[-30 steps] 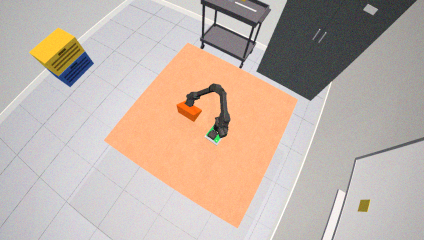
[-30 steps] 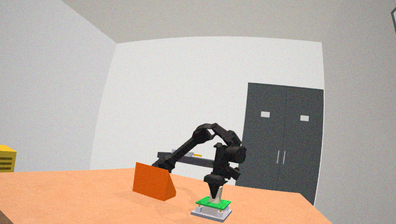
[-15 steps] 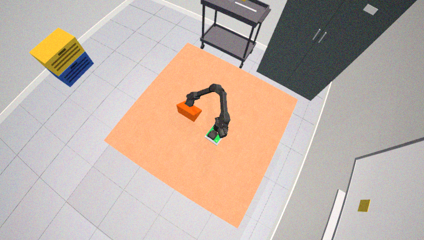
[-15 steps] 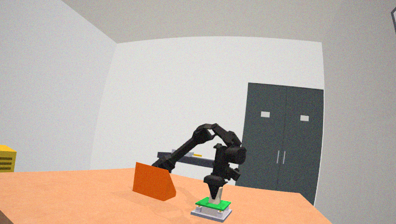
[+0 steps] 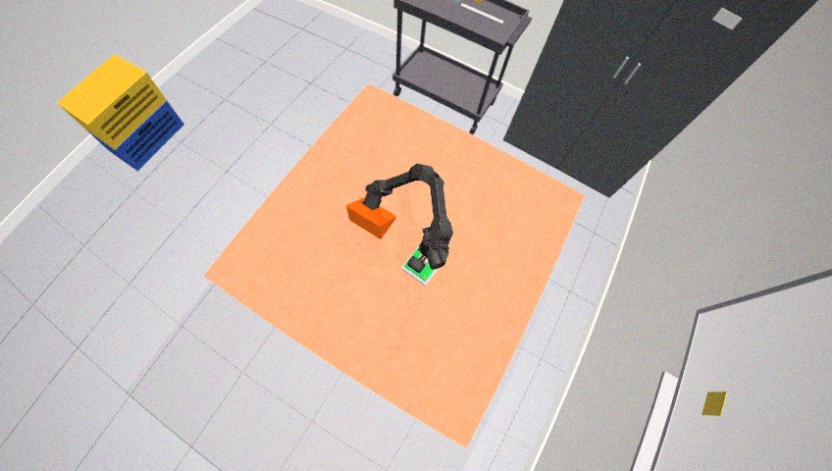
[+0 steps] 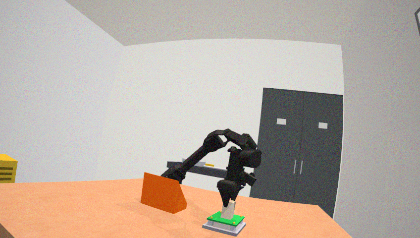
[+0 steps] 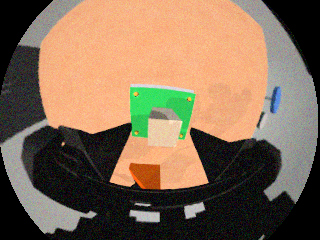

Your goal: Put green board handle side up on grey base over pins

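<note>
1. The end effector [image 5: 426, 260] [image 6: 230, 203] [image 7: 162, 128] has its fingers spread wide and pinches nothing. It points down over the handle [image 6: 228, 211] [image 7: 165, 132], with the wrist view showing a gap on each side.
2. The handle stands upright on the green board [image 5: 423, 276] [image 6: 216, 218] [image 7: 142, 111], its long axis rising between the fingers. That makes straight up along it the way out, in my judgement; a sideways pull could knock a finger against it.
3. The board lies on the grey base [image 5: 413, 277] [image 6: 212, 227] [image 7: 160, 87], below the end effector, handle side up. It looks level in the exterior view, close down on the posts.
4. A gold pin [image 6: 211, 217] [image 7: 135, 94] shows at each of the board's four corners in the wrist view, so I judge the seating done.
5. The base rests on the worktop [image 5: 350, 291] [image 6: 88, 206] [image 7: 100, 55]. What seems left is the withdrawal: keep the fingers spread and lift until both tips are above the handle's top, before any swing aside.
</note>
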Tool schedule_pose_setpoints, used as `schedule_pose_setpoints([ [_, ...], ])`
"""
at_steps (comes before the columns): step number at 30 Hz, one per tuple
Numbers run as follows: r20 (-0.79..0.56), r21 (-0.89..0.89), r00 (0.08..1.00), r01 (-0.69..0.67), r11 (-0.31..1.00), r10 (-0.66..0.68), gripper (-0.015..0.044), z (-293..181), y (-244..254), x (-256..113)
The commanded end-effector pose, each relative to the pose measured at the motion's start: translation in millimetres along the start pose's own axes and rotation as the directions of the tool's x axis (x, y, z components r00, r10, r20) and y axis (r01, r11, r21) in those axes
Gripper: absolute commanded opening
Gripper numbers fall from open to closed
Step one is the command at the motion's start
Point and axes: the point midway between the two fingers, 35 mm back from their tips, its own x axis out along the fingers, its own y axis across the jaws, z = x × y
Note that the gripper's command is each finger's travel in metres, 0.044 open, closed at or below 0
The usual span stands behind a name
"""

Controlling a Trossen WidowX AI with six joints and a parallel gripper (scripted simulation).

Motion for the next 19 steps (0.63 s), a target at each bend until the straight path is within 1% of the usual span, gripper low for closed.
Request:
schedule_pose_setpoints([
  [1,0.000,-0.004,1.000,0.007,1.000,-0.007,0.0440,0,-1,-14],
  [5,0.001,-0.003,1.000,0.006,1.000,-0.006,0.0440,0,-1,-25],
  [9,0.005,0.002,1.000,0.003,1.000,-0.003,0.0440,-4,0,-60],
  [19,0.006,0.002,1.000,0.003,1.000,-0.003,0.0440,-4,0,-62],
])
